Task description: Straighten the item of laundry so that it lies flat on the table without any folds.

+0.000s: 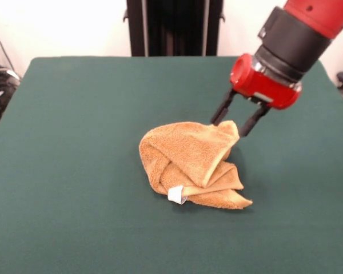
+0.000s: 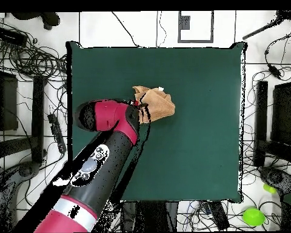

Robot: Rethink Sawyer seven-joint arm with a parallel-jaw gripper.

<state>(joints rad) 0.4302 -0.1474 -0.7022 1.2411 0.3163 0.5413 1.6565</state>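
Green cloth covers the table (image 1: pixel 74 171) beneath me. Near its middle my towel (image 1: pixel 188 162) sits crumpled in folds, white tag (image 1: pixel 176 194) showing. My gripper (image 1: pixel 233 123) has its two fingers spread apart, straddling the towel's raised corner.

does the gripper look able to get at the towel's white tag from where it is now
Not without moving. The gripper sits open at the towel's far raised corner, while the white tag lies exposed on the opposite, camera-side edge. Nothing covers it, but the arm must pass over the crumpled heap.
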